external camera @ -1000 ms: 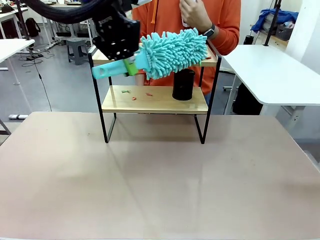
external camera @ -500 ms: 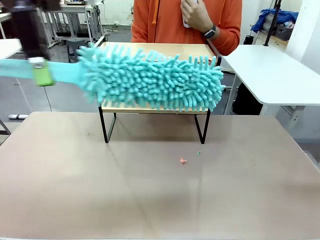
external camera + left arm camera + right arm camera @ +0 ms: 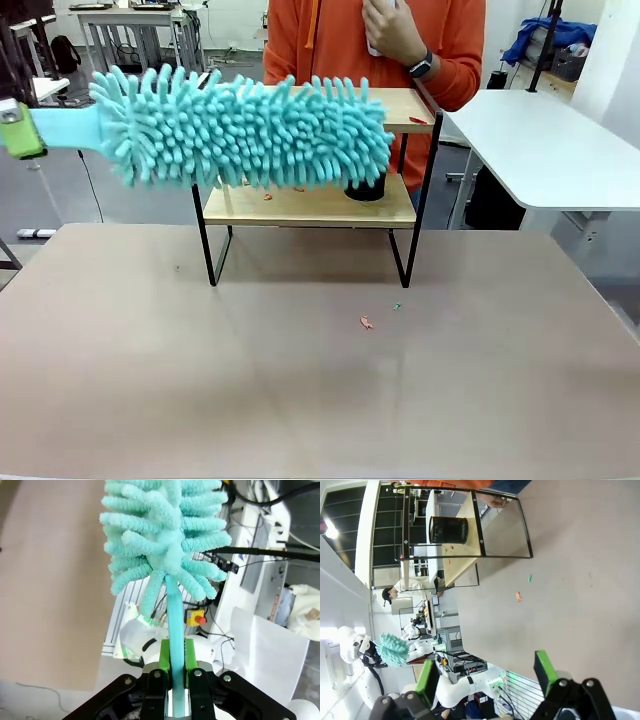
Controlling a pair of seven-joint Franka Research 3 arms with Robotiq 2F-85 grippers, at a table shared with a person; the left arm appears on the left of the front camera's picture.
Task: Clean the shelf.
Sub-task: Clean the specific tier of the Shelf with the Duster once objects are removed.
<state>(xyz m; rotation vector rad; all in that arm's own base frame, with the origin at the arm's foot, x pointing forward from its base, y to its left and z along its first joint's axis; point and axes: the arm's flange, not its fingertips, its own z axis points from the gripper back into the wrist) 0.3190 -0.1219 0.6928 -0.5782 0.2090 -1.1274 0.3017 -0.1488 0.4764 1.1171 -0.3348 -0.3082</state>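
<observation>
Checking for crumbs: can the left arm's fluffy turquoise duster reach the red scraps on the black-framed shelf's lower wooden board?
Probably yes: the shelf is open in front; the black mesh cup stands aside.

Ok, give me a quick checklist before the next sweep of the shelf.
1. Left gripper on the duster handle: pads clamped, ok.
2. Right gripper: open, far from the shelf, ok.
3. Lower board: scraps left of the black mesh cup, not ok.
4. Top board: red scrap near its right edge, not ok.
5. Table: fallen scraps in front of the shelf, not ok.
6. Person's hand: at the chest, behind the shelf, ok.
</observation>
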